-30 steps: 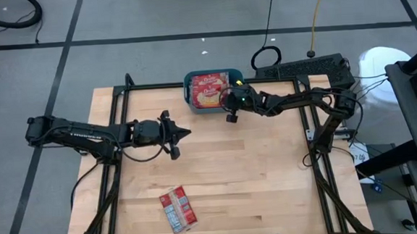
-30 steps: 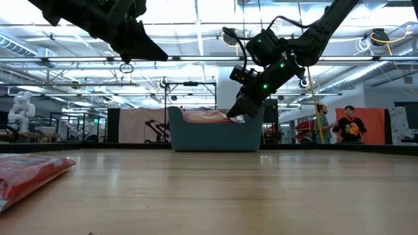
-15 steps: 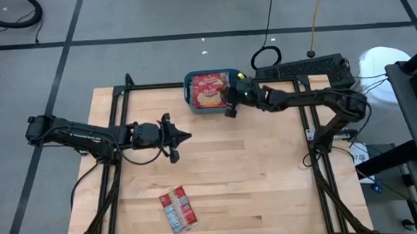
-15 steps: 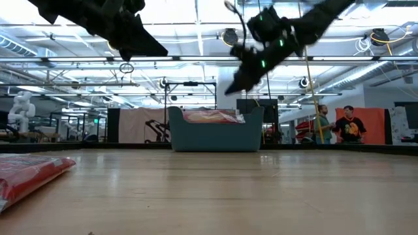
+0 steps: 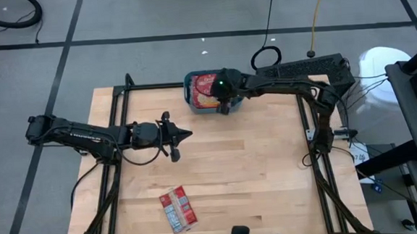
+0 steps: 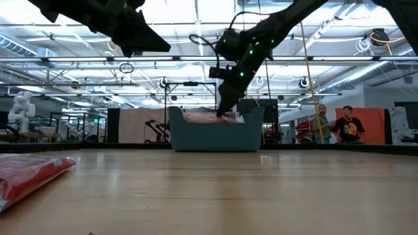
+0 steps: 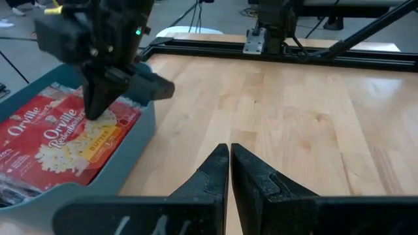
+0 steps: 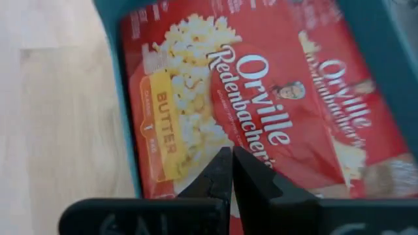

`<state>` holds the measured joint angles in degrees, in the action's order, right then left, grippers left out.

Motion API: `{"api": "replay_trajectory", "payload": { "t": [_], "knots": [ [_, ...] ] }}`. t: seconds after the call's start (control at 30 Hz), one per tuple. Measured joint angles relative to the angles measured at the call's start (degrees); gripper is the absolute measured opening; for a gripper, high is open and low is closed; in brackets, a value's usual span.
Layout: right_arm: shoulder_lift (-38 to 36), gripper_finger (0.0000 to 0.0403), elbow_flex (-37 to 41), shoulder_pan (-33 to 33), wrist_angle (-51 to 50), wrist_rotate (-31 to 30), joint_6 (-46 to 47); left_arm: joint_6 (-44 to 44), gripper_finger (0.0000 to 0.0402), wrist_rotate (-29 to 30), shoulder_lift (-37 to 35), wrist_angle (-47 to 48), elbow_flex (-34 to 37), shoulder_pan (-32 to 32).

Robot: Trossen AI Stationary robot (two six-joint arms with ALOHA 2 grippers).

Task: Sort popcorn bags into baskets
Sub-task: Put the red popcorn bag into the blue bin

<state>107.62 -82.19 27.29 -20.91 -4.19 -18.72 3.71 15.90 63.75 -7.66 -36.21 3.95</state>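
Wooden table (image 5: 255, 172): right tool (image 5: 220, 100) pressed together over basket (image 5: 189, 85), seemingly touching popcorn bag (image 8: 261, 117); left tool (image 5: 186, 133) likewise, mid-table.

Bright ceiling strip lights (image 6: 196, 19) are flooding the scene evenly; the pale wooden tabletop (image 6: 261, 189) is blurring near the low camera.

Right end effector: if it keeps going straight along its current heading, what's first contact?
Most likely the top popcorn bag in the teal basket. The right end effector, fingers shut, points down at that bag's label; nothing shows in between, though the remaining gap is hard to judge.
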Motion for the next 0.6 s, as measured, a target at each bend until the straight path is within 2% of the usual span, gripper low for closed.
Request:
{"api": "replay_trajectory", "payload": {
  "t": [0.3, 0.6],
  "knots": [
    [2.8, 0.0006, -0.1, 0.7, 2.0, 0.3, -0.1, -0.4, 0.0024, 0.0, 0.0, 0.2, 0.0, 0.3],
    [-5.7, 0.0006, 0.0, -1.2, -0.4, -0.5, -0.3, 0.2, 0.0024, 0.0, 0.0, 1.1, 0.0, 0.3]
  ]
}}
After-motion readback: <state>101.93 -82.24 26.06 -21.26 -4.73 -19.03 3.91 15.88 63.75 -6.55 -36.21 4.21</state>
